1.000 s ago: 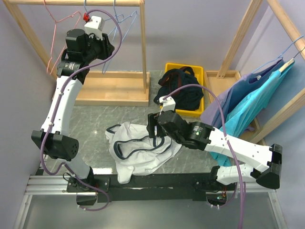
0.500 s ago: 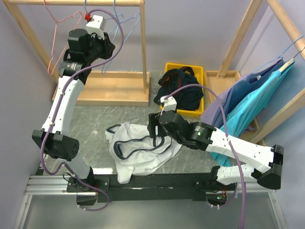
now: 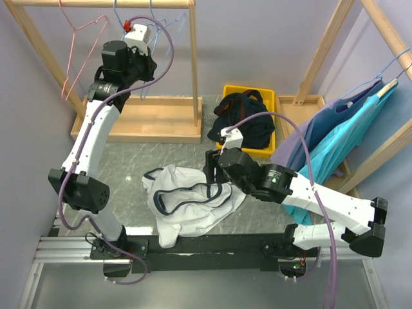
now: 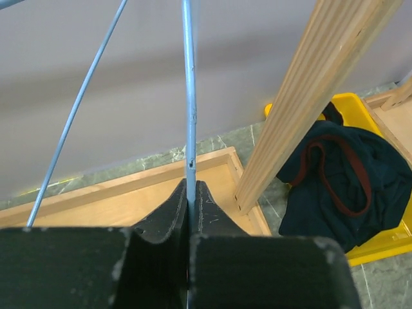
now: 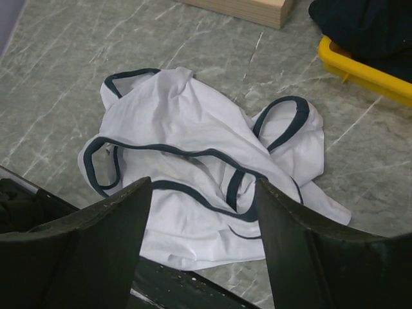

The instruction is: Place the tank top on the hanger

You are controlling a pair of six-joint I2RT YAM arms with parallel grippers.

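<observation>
Tank top: one white sleeveless tank top with navy trim [image 3: 187, 203], crumpled in a heap on the grey marbled table top [image 3: 122, 161], near the front edge; its printed chest is not visible, only navy-edged loops of neck and armholes.
Tank top vs right pincer: the right gripper [image 5: 203, 241] hangs directly above the heap without touching it; in the right wrist view the cloth [image 5: 193, 187] shows between and beyond the two dark fingers.
Right pincer state: jaws spread wide, nothing between them.
Hanger: the thin light-blue wire hanger [image 4: 189, 96] hangs from the wooden rail [image 3: 96, 3] at the back left; two light-blue wire hangers hang there close together, their wires [image 3: 158, 29] partly hidden by the arm.
Hanger vs left pincer: the left gripper [image 4: 190, 199] is raised to the rail and one blue wire runs straight down into the slit between its fingers.
Left pincer state: jaws closed narrow, pinching the blue wire.
Other hangers: one pink wire hanger [image 3: 80, 55] on the same rail, to the left of the blue pair.
Racks: two wooden frames, the left one on a wooden base tray [image 3: 154, 119], the right one [image 3: 380, 29] carrying hung clothes.
Hung shirts: one teal shirt [image 3: 341, 138] and one purple shirt [image 3: 302, 141] on the right frame.
Bin: one yellow plastic bin [image 3: 270, 96] at the back of the table top, holding one dark navy garment [image 3: 244, 122] with a dark red trim loop [image 4: 338, 177].
</observation>
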